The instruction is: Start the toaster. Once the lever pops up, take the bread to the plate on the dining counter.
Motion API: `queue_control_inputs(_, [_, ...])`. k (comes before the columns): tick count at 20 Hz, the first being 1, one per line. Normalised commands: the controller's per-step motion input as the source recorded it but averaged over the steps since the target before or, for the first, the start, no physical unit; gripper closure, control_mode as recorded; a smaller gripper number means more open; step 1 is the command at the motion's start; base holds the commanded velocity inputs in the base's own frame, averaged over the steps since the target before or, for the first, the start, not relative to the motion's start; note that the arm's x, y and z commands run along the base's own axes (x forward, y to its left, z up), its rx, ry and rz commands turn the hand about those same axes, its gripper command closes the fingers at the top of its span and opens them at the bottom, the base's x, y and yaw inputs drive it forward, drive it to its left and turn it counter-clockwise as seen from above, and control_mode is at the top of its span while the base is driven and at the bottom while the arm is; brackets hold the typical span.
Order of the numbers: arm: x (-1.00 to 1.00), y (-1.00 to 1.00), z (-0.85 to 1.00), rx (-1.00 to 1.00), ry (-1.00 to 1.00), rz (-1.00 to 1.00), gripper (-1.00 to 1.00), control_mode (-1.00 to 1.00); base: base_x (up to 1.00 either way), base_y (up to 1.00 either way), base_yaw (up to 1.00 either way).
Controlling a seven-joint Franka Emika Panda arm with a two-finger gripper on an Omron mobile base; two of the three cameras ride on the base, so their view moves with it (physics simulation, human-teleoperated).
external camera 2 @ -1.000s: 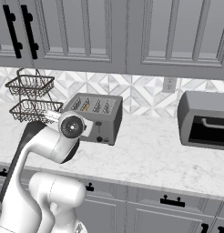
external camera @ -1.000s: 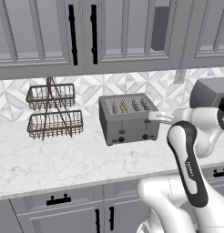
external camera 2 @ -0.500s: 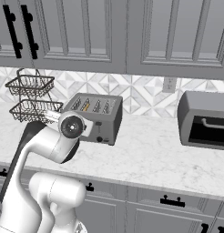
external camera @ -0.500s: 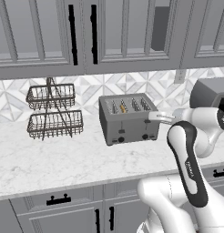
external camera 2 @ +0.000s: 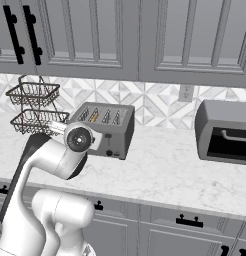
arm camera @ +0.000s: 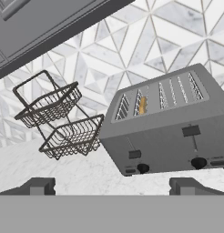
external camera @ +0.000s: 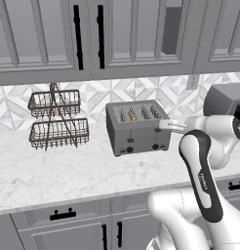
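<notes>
Bread point(arm camera: 142, 105) sits down inside the toaster point(arm camera: 173, 125), in the second slot from the end nearest the wire basket rack point(arm camera: 59, 123). Only its orange top peeks out. The toaster stands on the marble counter point(external camera: 68, 171), close to the tiled wall point(external camera: 156, 90) behind it. On the toaster's front are two dark knobs low down and two lever slots above them. In the hand view the two levers sit at different heights, and the one on the bread's side looks lower. I can't tell for sure if it is already pushed down.

To one side of the toaster stands the wire basket rack, well apart from it. On the other side is a bigger grey box point(external camera 2: 226, 132), also well apart.

The gripper point(arm camera: 111, 186) is in front of the toaster, not touching it. Its two fingers are spread wide and hold nothing. The robot arm bends beside the toaster.

What could go wrong? The gripper could press the lever on the wrong side, and then the bread would not toast. It could also push too hard on the front and slide the whole toaster back toward the wall. Or a fingertip could slip off the small lever and hit a knob.
</notes>
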Motion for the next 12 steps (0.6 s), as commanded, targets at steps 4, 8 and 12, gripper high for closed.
queue_control_inputs(4, [0.0, 0.0, 0.0, 0.0, 0.0, 0.0, -1.0, -1.0, 0.0, 0.0, 0.0])
queue_control_inputs(8, [0.0, 0.0, 0.0, 0.0, 0.0, 0.0, -1.0, -1.0, 0.0, 0.0, 0.0])
queue_control_inputs(12, [0.0, 0.0, 0.0, 0.0, 0.0, 0.0, -1.0, -1.0, 0.0, 0.0, 0.0])
